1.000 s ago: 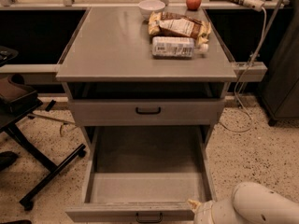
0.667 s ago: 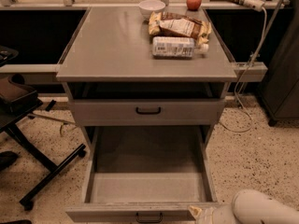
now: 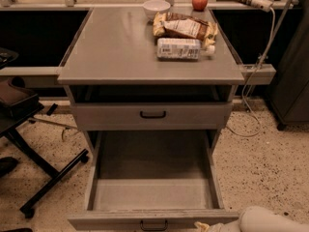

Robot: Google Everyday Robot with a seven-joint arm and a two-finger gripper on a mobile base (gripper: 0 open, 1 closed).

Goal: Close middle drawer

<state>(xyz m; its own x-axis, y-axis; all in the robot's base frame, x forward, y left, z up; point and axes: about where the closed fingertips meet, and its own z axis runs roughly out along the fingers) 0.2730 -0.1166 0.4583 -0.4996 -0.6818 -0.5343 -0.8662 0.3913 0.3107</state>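
The middle drawer [image 3: 153, 182] is pulled far out of the grey metal cabinet. It is a deep, plain grey tray with nothing in it. Its flat front [image 3: 120, 220] lies along the bottom edge of the view, with a small black handle [image 3: 153, 224] at the centre. My gripper [image 3: 203, 225] is at the bottom edge, right against the right end of the drawer front. My white arm [image 3: 270, 220] comes in from the lower right. The uppermost drawer [image 3: 152, 115] above has a taller front and a black handle and stands slightly out.
On the cabinet top [image 3: 116, 47] lie a white bowl [image 3: 156, 7], a red apple [image 3: 199, 2], snack bags [image 3: 186, 28] and a bottle on its side [image 3: 179, 48]. A black chair base [image 3: 43, 173] stands at the left. A cable [image 3: 253, 95] hangs at the right.
My arm and gripper have sunk a little lower in the view, toward the bottom edge. The drawer has not visibly moved.
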